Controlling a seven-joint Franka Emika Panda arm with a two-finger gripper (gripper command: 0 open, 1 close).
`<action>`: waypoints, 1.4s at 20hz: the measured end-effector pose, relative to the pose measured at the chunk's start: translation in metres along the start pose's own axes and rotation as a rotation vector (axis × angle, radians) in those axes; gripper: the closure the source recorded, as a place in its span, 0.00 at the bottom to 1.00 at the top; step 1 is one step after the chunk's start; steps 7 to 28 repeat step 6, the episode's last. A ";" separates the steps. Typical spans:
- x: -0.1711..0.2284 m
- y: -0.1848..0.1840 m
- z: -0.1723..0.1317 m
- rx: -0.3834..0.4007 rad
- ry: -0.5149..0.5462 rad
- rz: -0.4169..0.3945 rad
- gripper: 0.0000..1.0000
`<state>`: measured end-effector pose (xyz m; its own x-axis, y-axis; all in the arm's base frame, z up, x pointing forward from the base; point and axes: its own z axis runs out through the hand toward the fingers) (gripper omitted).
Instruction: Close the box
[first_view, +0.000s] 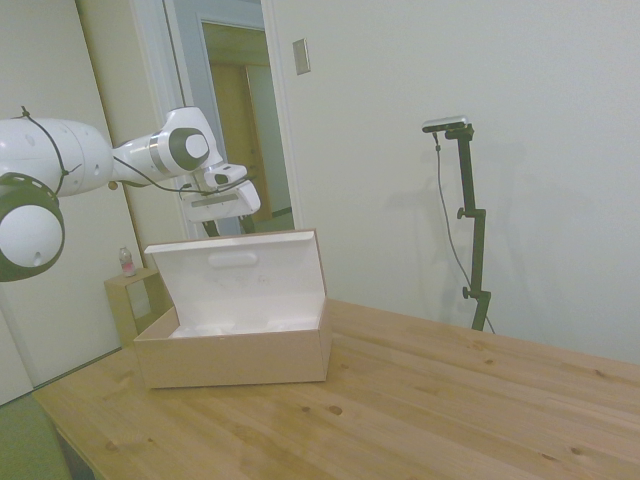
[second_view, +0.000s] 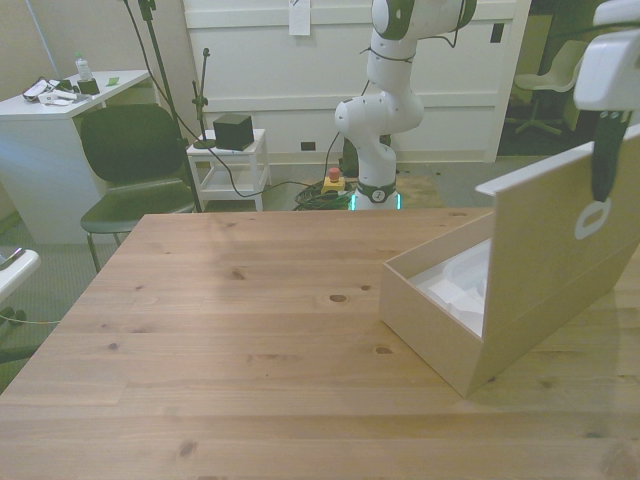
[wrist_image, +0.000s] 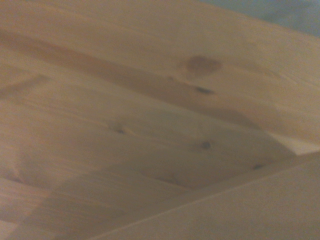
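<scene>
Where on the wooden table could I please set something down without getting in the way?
The wooden table lies bare across the front view's left and along the near edge. The front view's right is crowded: the tan cardboard box sits there, lid upright, the pincer in front of it.

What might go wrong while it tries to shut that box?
The lid stands upright with the gripper by its outer face, close to the top edge. A push that is too low or off-centre may slide the whole box across the table instead of folding the lid. The box also sits near the table's edge in the side view, so a shove that way might send it off.
</scene>
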<state>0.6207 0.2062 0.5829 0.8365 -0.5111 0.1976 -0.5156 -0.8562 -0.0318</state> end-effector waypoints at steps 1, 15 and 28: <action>-0.006 0.005 -0.002 0.003 0.007 0.001 0.00; -0.086 0.018 -0.073 0.092 0.099 -0.009 0.00; -0.086 0.018 -0.073 0.092 0.099 -0.009 0.00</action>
